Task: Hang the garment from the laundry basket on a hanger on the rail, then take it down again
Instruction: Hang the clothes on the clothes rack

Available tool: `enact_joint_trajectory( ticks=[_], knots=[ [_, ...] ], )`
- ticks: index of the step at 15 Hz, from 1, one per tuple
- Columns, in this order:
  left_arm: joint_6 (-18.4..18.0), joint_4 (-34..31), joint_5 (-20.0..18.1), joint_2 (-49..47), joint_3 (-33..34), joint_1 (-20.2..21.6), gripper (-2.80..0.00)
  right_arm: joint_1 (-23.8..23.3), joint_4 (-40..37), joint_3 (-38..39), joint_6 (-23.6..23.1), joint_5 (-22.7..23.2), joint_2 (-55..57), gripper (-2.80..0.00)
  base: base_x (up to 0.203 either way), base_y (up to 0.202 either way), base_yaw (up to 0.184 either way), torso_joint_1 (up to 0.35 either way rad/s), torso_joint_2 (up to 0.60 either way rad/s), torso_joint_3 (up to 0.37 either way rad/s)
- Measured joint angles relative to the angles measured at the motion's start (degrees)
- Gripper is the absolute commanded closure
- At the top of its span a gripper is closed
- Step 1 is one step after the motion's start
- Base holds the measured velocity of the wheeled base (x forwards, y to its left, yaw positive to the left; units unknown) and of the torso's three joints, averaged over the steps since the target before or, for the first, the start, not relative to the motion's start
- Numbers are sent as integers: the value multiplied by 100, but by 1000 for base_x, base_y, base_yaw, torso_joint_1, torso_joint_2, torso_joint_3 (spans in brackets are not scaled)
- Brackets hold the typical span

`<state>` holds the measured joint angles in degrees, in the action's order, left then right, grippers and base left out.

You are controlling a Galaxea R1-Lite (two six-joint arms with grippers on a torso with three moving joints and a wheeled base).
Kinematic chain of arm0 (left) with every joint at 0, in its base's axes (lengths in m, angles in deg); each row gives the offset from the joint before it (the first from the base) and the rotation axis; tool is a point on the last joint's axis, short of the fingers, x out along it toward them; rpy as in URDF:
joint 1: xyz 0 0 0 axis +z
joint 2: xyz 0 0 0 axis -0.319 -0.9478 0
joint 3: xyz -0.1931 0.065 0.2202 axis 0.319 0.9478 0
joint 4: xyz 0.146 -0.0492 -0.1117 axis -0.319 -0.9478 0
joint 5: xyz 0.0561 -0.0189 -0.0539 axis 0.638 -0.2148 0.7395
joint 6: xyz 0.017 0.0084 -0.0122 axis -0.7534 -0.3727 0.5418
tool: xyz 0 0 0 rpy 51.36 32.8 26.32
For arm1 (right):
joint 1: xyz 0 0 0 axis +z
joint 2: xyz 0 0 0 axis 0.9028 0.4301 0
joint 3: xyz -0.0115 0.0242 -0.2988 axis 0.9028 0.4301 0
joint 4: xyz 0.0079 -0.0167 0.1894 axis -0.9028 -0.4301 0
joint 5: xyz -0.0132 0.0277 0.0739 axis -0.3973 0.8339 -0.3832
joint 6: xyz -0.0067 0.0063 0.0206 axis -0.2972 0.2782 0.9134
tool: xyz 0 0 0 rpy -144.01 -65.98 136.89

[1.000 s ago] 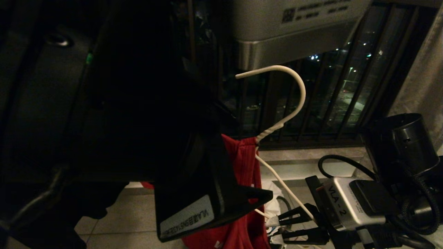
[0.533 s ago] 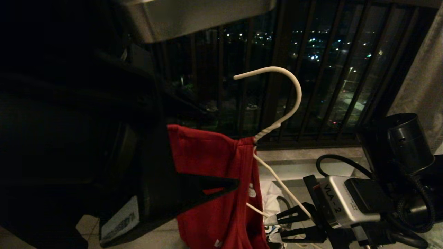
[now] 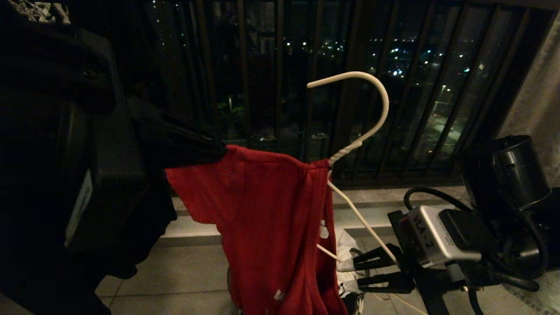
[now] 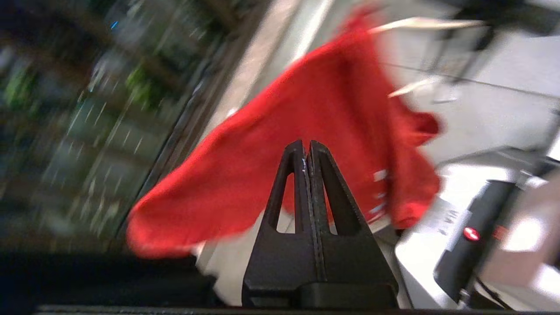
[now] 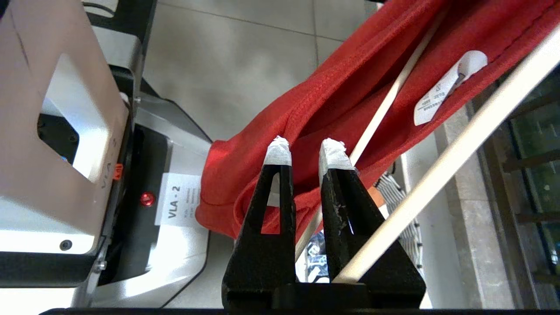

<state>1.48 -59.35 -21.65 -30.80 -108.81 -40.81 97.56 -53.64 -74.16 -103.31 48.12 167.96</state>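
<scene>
While the dark balcony railing bars filled the whole upper field of the head view, the left arm's black bulk occupied everything from 7 to 11 o'clock. The garment, a red T-shirt, hung at frame centre, draped over the hanger and falling toward 6 o'clock above the pale tiled floor. Its shoulder edge reached out toward 9 o'clock, where the left gripper was. In the left wrist view the left gripper showed both black fingers pressed flat together, with red cloth directly at and behind the tips; the picture was motion-blurred, but the cloth hung free behind the fingers, not pinched between them.

At 3 to 4 o'clock sat the right arm, with its silver wrist housing labelled "VLA-2". The right gripper reached in from the right at about 5 o'clock. In the right wrist view its white-taped fingertips stood a narrow gap apart, and one white wire of the hanger ran down to the base of the fingers; the other wire passed between them.

The hanger, thin white wire, rose from the shirt's neck at centre; its twisted neck and open hook pointed toward 12 o'clock, hooked on nothing.
</scene>
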Motion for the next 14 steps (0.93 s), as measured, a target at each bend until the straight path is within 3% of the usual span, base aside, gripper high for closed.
enact_joint_trajectory(
  ticks=[4,7,11,14],
  knots=[
    [2,-133,-147,-155,-477,1179,0,-17,0,0,0,4,-30,0,0,0,0,0,0,0],
    [-15,-565,-683,-529,-1277,1952,0,-21,-2,-1,-2,1,-33,0,0,0,0,0,0,0],
    [-420,-702,-2250,-932,-1514,2939,0,-18,-2,7,-2,1,-28,0,0,0,0,0,0,0],
    [-863,-1030,-3284,-1067,-1524,3364,0,10,-35,29,-4,0,-22,0,0,0,0,0,0,0]
  ],
)
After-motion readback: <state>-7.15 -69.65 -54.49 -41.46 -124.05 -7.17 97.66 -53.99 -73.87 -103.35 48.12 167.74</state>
